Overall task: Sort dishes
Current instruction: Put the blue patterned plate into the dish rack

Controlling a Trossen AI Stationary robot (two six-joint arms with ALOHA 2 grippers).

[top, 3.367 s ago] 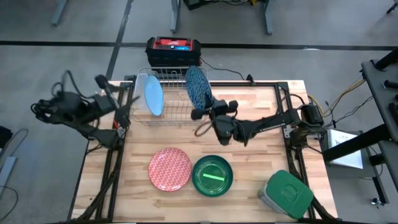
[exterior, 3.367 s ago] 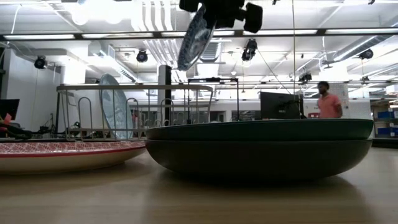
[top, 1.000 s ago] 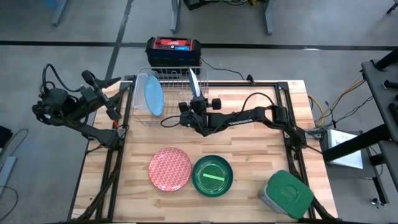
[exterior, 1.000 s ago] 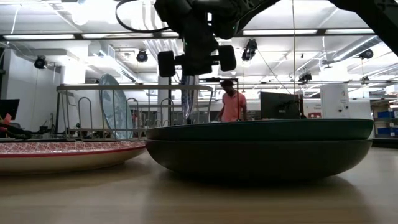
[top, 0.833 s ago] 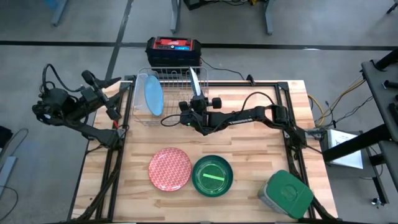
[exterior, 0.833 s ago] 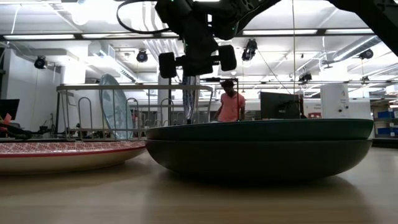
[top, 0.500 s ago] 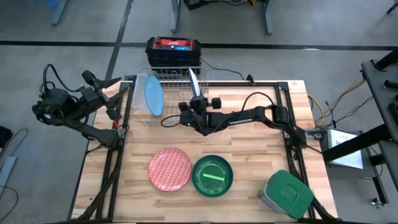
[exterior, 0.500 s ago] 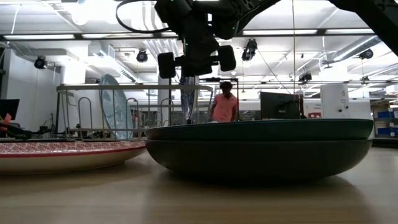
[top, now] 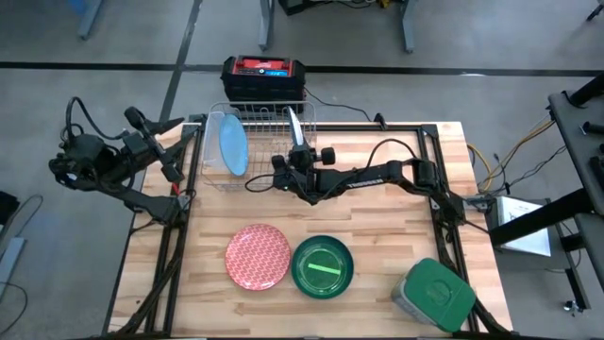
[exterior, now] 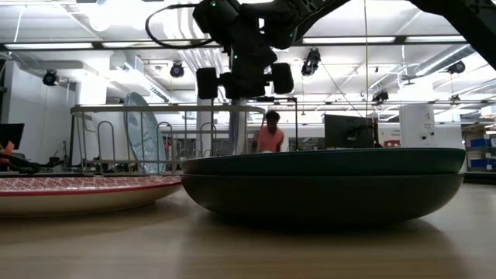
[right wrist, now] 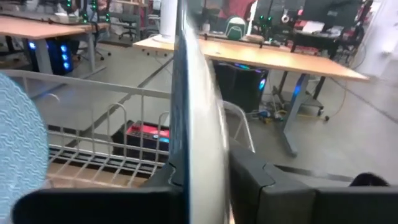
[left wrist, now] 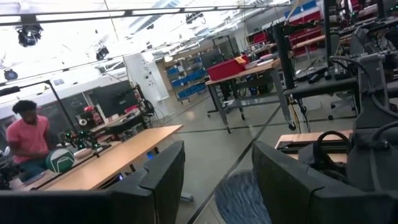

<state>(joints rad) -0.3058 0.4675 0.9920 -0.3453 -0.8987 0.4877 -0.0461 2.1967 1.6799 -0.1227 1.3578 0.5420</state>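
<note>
Two plates stand in the wire rack [top: 255, 142], right fingers [top: 296, 162] gripping the dark one [top: 296, 132], left fingers [top: 184, 154] released

- The right gripper [top: 296, 162] has its fingers either side of an upright plate [top: 296, 127] in the wire rack [top: 257, 132].
- A blue plate [top: 232, 144] stands beyond, slots between them free.

A wire rack [top: 257, 142] stands at the back of the surface [top: 377, 246], with one plate [top: 232, 144] on edge in its left part and another plate [top: 295, 130] on edge in its right part. The right hand [top: 300, 162] is at the front edge of that second plate. Near the front lie a flat plate [top: 258, 256] and a bowl [top: 323, 267] side by side, plate on the left, and a lidded box [top: 435, 295] sits in the front right corner, while the left hand [top: 179, 151] waits past the rack's left end.
</note>
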